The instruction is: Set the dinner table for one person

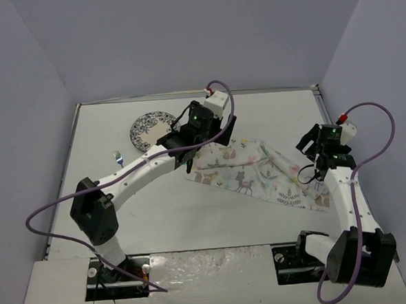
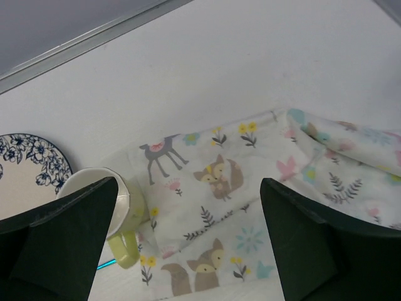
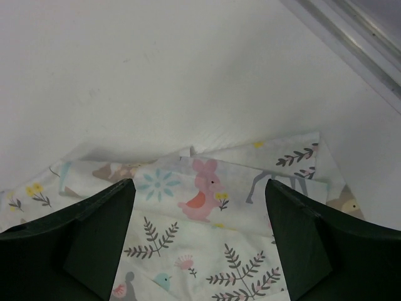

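Trouble likeliest at left: could clip the mug (image 2: 125, 210), standing between plate (image 2: 31, 163) and cloth (image 2: 219, 207), with the left hand (image 2: 188, 241) hanging wide open, empty, above. Could equally drag that bunched cloth askew across the white bench (image 1: 158, 210) beneath everything, right hand (image 3: 200, 244) likewise open, empty.

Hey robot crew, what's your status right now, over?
Left claw open, right claw open, both empty above cloth. Cloth rumpled on dinner table. Mug and plate beside its left end.
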`<move>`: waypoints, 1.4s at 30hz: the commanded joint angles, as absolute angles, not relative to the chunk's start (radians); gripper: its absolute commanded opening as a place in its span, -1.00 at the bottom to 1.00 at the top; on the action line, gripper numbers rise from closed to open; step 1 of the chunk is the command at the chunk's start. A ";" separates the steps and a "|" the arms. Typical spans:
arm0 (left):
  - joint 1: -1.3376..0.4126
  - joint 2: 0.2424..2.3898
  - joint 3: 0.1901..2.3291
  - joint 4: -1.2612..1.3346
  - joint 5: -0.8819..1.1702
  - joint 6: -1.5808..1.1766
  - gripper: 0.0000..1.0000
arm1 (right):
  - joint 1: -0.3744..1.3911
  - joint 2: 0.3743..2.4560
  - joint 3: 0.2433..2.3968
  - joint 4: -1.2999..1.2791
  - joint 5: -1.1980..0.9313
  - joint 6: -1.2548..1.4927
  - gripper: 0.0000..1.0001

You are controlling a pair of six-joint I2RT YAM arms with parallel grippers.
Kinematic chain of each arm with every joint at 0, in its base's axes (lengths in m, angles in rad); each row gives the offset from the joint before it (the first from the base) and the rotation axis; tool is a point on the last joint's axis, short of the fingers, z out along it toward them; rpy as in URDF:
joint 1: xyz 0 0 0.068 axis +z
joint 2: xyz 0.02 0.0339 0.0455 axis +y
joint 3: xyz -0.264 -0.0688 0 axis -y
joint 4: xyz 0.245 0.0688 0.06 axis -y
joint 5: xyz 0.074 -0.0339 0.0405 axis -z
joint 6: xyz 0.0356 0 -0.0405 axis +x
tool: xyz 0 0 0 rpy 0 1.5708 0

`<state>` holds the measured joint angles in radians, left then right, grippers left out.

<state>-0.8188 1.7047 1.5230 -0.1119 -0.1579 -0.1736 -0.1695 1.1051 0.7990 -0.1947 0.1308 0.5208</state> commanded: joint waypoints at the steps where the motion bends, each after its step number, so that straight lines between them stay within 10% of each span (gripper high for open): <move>1: -0.891 1.630 1.370 -0.054 -0.167 -0.323 0.81 | -0.079 1.240 0.857 -0.106 0.070 0.379 0.59; 38: -0.978 1.975 1.203 0.070 -0.106 -0.435 -0.07 | 0.100 1.968 1.333 0.077 -0.499 -0.038 0.49; 42: -0.977 1.979 1.191 0.040 -0.089 -0.455 -0.15 | 0.103 1.986 1.342 0.043 -0.517 -0.077 0.10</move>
<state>-0.9745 1.9667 1.2022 0.1007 -0.1256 -0.4099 0.0958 1.9859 1.2922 0.0733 -0.4636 -0.0090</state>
